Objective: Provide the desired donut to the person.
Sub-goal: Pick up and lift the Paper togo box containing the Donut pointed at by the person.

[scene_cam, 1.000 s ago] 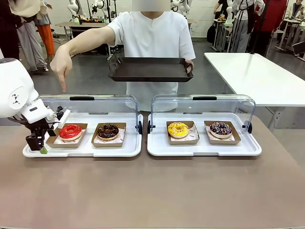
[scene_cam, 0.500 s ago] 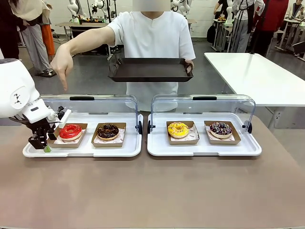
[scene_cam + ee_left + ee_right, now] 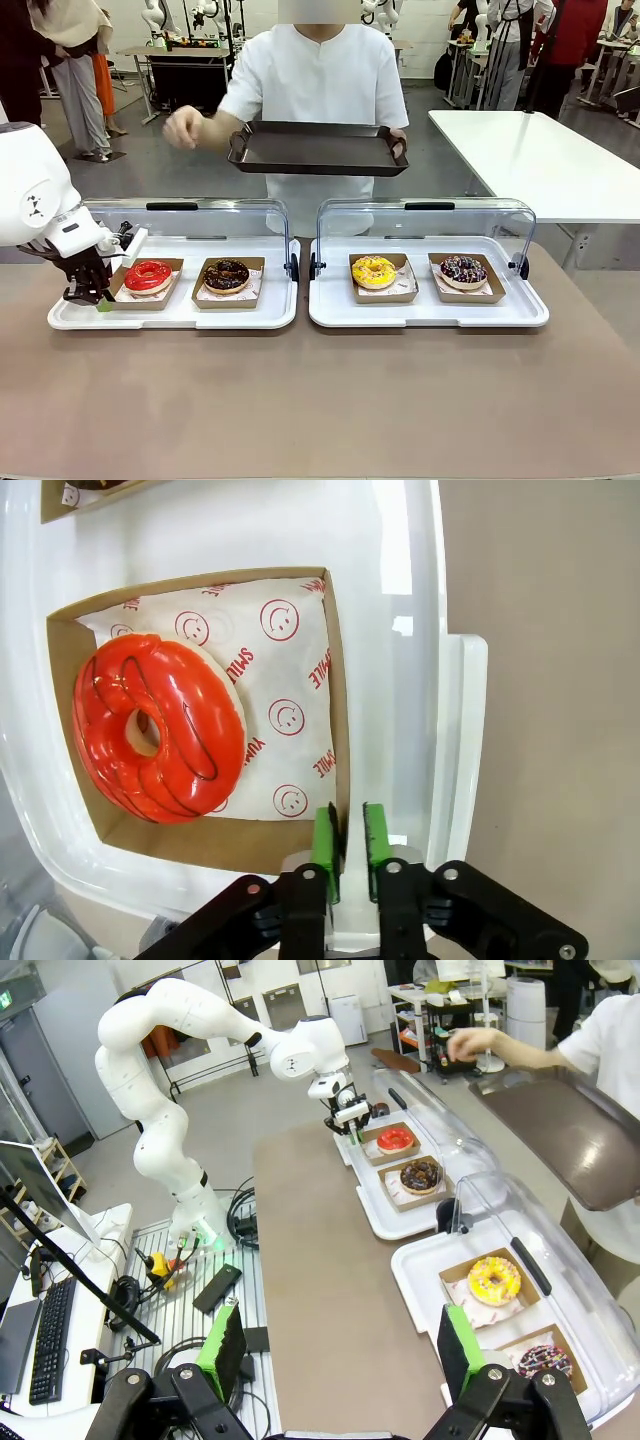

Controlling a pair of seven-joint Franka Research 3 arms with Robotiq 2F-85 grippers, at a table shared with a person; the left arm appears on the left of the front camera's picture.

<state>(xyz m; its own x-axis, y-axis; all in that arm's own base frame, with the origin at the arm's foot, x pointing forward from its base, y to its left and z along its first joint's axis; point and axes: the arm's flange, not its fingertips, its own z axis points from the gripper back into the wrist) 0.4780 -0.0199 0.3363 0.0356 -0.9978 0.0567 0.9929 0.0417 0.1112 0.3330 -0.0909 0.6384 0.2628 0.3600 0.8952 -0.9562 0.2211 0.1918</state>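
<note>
Left wrist view: red donut (image 3: 160,730) sits in its brown paper tray (image 3: 190,838) on smiley-print liner paper (image 3: 285,680), pushed twd one side of the tray. My L gripper (image 3: 348,830) is narrow, green pads closing around that tray's side wall: one pad inside, one outside, cardboard betw them. Pads near the donut but not touching it. Paper tray lies at the end of a white display tray (image 3: 420,600), just beside its rim. Brown tabletop (image 3: 550,680) beyond.

Front view: same donut is leftmost in the left display tray, clear lid (image 3: 200,215) tipped up behind. Choc donut (image 3: 227,274) in its own paper tray just beside it, twd centre. Second display tray (image 3: 430,318) to the right, lid up too, w/ yellow donut (image 3: 374,270) and dark sprinkled donut (image 3: 463,268). Person (image 3: 320,70) in white shirt stands at far side, holding black serving tray (image 3: 317,150) level above the display trays w/ one hand. Other hand (image 3: 183,128) loosely curled in the air, near the serving tray's corner, not touching.

Right wrist view: my R gripper (image 3: 340,1345) is wide open, nothing betw pads, high up and well apart from all donuts.
</note>
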